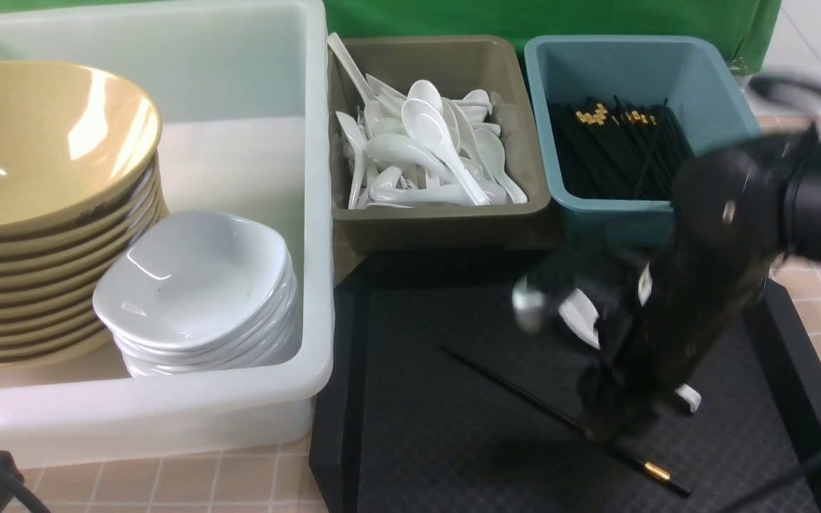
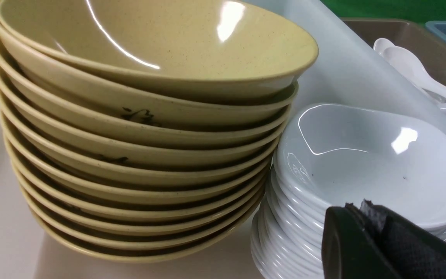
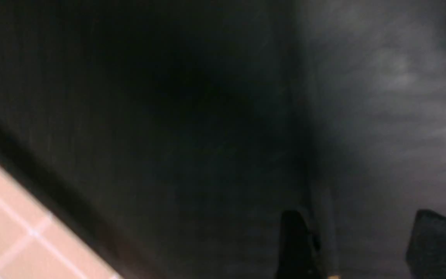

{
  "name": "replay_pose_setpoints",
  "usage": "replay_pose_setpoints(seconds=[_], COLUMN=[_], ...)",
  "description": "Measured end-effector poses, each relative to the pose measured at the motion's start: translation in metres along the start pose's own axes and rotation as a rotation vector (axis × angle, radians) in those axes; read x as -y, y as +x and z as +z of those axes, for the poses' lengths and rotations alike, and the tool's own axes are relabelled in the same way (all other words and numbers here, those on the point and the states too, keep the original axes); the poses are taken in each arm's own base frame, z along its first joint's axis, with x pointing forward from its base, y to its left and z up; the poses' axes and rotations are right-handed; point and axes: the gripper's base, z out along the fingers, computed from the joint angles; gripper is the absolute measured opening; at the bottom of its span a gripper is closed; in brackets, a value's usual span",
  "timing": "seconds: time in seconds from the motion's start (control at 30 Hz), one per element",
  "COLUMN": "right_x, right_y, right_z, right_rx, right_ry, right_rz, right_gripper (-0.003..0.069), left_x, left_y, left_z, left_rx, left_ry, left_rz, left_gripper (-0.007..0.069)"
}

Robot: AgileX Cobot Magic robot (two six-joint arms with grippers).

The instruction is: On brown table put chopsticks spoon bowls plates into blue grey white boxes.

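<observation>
A black chopstick [image 1: 509,385] lies slantwise on the black tray [image 1: 410,427], gold band near and right, likely left for the teal-blue box [image 1: 617,204] of chopsticks, far right. It passes under or beside the right gripper [image 3: 356,232], spread wide around nothing visibly gripped; the left gripper [image 2: 356,209] is closed, empty.

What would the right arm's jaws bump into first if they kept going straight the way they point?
Probably the black chopstick or the black tray under it; blur hides which comes first.
</observation>
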Motion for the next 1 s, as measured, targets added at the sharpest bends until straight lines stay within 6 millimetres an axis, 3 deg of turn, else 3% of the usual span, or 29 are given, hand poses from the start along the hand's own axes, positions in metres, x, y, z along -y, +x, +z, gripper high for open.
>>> replay_pose_setpoints(seconds=[0.03, 0.17, 0.23, 0.37, 0.5, 0.6, 0.73, 0.77, 0.8, 0.87, 1.0], right_x=[-0.004, -0.004, -0.003, -0.008, -0.017, -0.023, -0.019, -0.018, -0.008, 0.012, 0.058], right_y=[0.008, 0.013, 0.014, 0.014, 0.013, 0.007, 0.002, 0.002, 0.0, -0.005, -0.016], right_z=[0.011, 0.022, 0.028, 0.031, 0.024, -0.014, -0.086, -0.089, -0.114, -0.143, -0.151], right_rx=[-0.012, 0.018, 0.032, 0.023, 0.032, 0.151, 0.41, 0.42, 0.553, 0.774, 1.008], right_ry=[0.001, 0.016, 0.023, 0.014, 0.007, 0.033, 0.153, 0.16, 0.236, 0.363, 0.508], right_rz=[-0.008, -0.004, -0.002, -0.016, -0.048, -0.088, -0.125, -0.126, -0.119, -0.081, 0.048], right_gripper=[0.0413, 0.0391, 0.0332, 0.0103, 0.0079, 0.0079, 0.0079, 0.0079, 0.0079, 0.0079, 0.008], left_x=[0.0, 0.0, 0.0, 0.0, 0.0, 0.0, 0.0, 0.0, 0.0, 0.0, 0.0], left_y=[0.0, 0.0, 0.0, 0.0, 0.0, 0.0, 0.0, 0.0, 0.0, 0.0, 0.0], left_z=[0.0, 0.0, 0.0, 0.0, 0.0, 0.0, 0.0, 0.0, 0.0, 0.0, 0.0], left_rx=[0.0, 0.0, 0.0, 0.0, 0.0, 0.0, 0.0, 0.0, 0.0, 0.0, 0.0], left_ry=[0.0, 0.0, 0.0, 0.0, 0.0, 0.0, 0.0, 0.0, 0.0, 0.0, 0.0], left_rz=[0.0, 0.0, 0.0, 0.0, 0.0, 0.0, 0.0, 0.0, 0.0, 0.0, 0.0], left_gripper=[0.0001, 0.0001, 0.0001, 0.0001, 0.0001, 0.0001, 0.0001, 0.0001, 0.0001, 0.0001, 0.0001])
